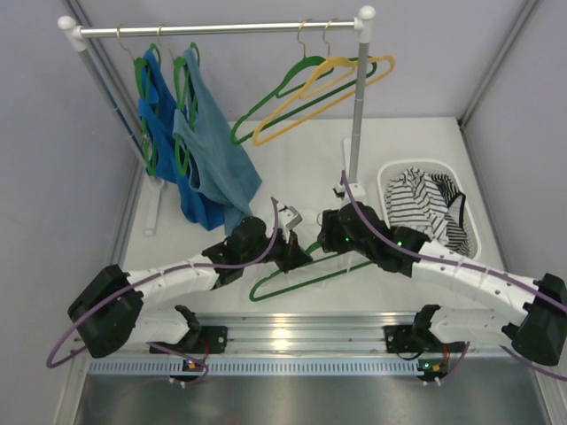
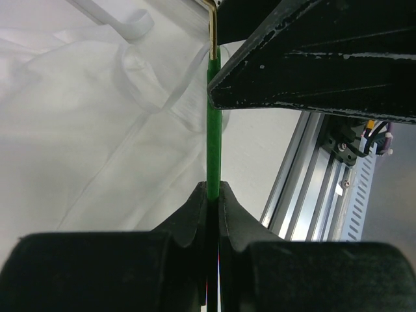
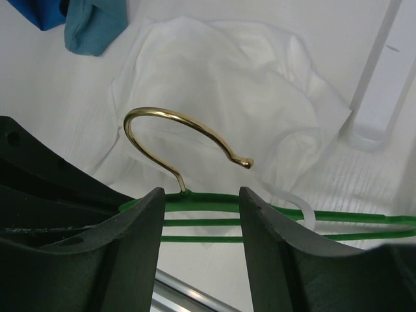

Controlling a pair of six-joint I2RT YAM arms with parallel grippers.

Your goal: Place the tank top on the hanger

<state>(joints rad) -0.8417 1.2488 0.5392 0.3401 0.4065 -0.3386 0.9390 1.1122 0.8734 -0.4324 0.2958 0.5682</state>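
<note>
Between the two arms at mid-table, my left gripper (image 2: 213,192) pinches the green hanger (image 2: 213,130) edge-on, my right gripper (image 3: 201,196) stands spread around its neck, and the white tank top (image 3: 214,97) lies crumpled just beyond it, with a strap already looped over the hanger, so dressing looks under way.

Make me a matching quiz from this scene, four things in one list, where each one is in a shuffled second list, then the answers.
Things:
1. green hanger between the arms
2. striped garment
3. yellow hanger
4. white tank top

Places:
A. lying in the basket
B. hanging from the rail
C. clamped in the left gripper
D. lying crumpled on the table

Pairs: 1-C, 2-A, 3-B, 4-D
</note>
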